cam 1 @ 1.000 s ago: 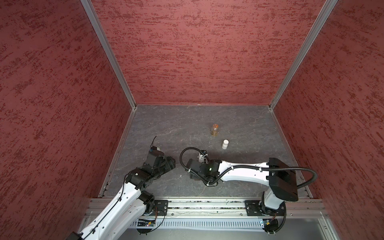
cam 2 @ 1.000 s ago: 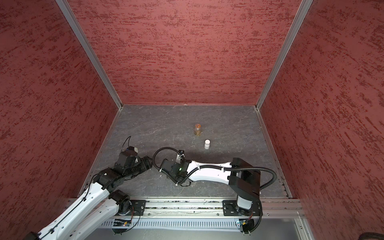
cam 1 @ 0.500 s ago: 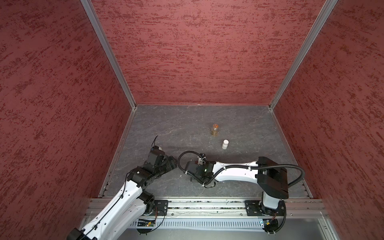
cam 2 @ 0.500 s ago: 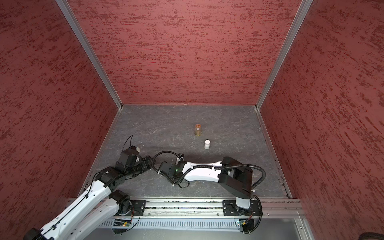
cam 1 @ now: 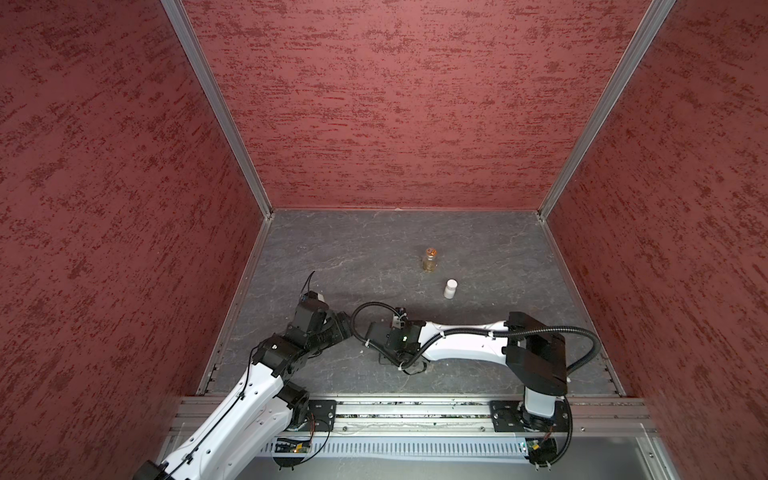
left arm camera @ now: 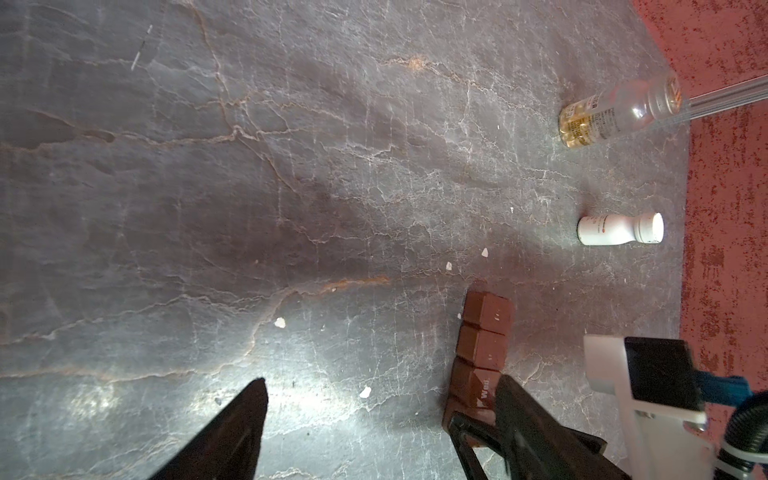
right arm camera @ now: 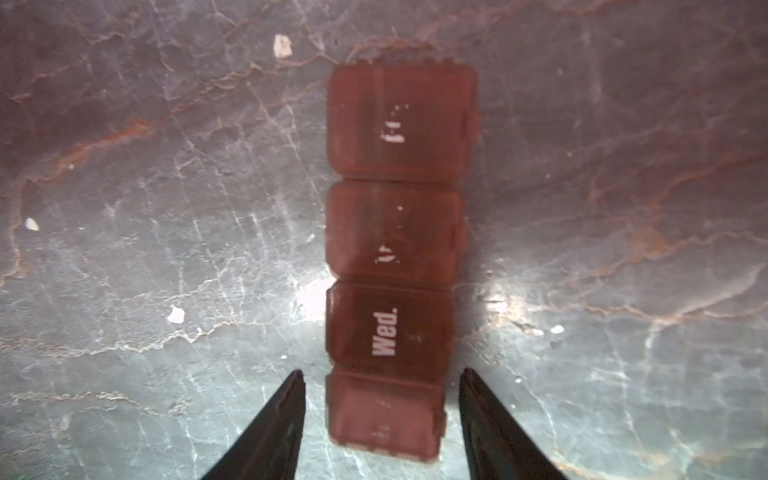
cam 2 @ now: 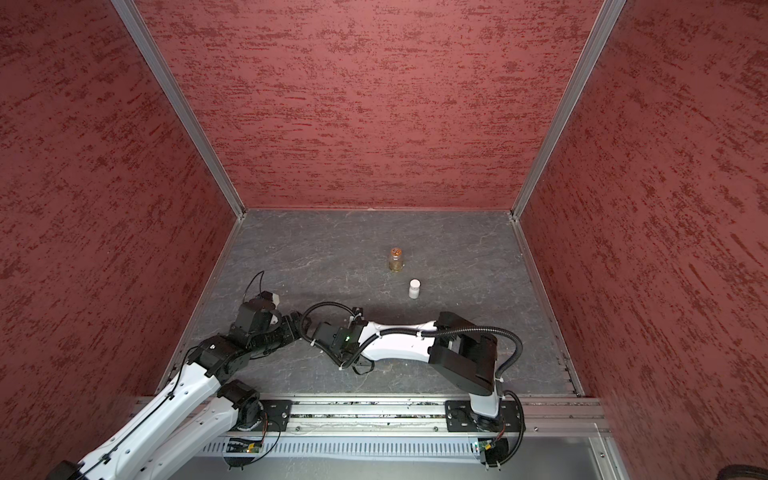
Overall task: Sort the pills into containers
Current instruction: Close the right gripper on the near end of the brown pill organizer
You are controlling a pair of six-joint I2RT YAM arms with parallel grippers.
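Four square compartments of the containers show in the right wrist view. They form a narrow dark-brown strip box lying flat on the grey tabletop. One lid reads "Wed.", the rest carry worn white marks, and the lids look shut. In both top views the strip is hidden under the two tools, which meet at about 8 o'clock from the white bottle.

The right tool is released. Its jaws straddle the end compartment next to "Wed.", one on each side, with a sliver of tabletop showing between each tip and the box.

The left tool is released as well, spread wide well above the tabletop. One jaw overlaps the strip's end in its wrist view, but it is above the strip, not touching it.

The amber bottle stands upright at 11 o'clock from the white bottle, near it but apart. Several small white bits lie scattered around the strip. Whether they are pills I cannot tell.
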